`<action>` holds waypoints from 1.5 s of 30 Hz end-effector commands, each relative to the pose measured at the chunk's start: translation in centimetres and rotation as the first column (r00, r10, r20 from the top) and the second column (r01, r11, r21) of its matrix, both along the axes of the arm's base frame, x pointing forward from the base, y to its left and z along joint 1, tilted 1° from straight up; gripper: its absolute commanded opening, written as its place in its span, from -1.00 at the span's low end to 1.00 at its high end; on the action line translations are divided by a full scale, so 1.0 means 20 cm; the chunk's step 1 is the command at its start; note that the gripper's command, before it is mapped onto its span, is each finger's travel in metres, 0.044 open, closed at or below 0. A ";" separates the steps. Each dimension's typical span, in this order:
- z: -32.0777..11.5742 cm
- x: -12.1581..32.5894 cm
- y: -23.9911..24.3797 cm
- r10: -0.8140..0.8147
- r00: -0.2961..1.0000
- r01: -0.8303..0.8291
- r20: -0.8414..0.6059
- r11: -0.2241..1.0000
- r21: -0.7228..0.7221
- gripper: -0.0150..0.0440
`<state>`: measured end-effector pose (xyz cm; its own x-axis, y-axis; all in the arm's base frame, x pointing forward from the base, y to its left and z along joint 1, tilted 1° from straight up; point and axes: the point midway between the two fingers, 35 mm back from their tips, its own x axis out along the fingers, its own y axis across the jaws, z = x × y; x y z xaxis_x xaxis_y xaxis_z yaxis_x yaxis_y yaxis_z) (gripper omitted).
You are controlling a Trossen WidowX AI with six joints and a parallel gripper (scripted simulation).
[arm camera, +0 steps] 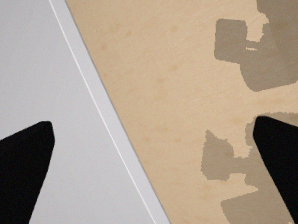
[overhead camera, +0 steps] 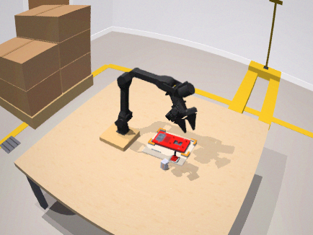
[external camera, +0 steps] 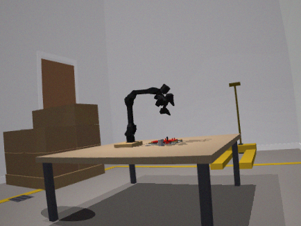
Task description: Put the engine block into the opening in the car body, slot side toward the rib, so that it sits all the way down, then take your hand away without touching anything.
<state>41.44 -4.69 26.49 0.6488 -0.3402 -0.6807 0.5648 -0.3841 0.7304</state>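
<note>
In the top view, the arm [overhead camera: 124, 99] [external camera: 130, 114] is rising from a wooden base [overhead camera: 108, 138] [external camera: 119, 145] and arching over, its gripper [overhead camera: 190, 130] [external camera: 170, 109] [arm camera: 156, 128] pointing down above the table [overhead camera: 90, 187] [external camera: 132, 159] [arm camera: 165, 65]. The fingers are standing apart, released, with nothing between them. The red car body [overhead camera: 169, 139] [external camera: 155, 141] is lying between orange corner pieces [overhead camera: 151, 142], showing a dark opening [overhead camera: 177, 143]. The engine block, seemingly the small grey block [overhead camera: 164, 164] [external camera: 161, 142], is standing outside the car body, just beside a pale sheet [overhead camera: 151, 151]. A small red piece [overhead camera: 174, 158] with a dark upright is resting on that sheet.

The exterior view is showing the gripper hanging well above the table, a height harder to judge from the top. From this low side, the grey block is partly covering the red car body; the opening is not showing, and the details are blurring together.

The wrist view is showing only the two black fingertips, cut off by the frame and standing wide, with wood and shadows [arm camera: 231, 37] on one side and a pale grey surface [arm camera: 45, 75] on the other. What that surface is, I cannot tell. Neither block nor car body is appearing here.
</note>
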 end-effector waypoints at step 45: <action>-0.60 -0.34 -0.29 -0.704 0.358 0.919 -0.613 0.151 0.363 1.00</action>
<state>35.01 -10.37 14.75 0.0530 -0.0630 -0.9966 -0.2022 -0.9780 0.0510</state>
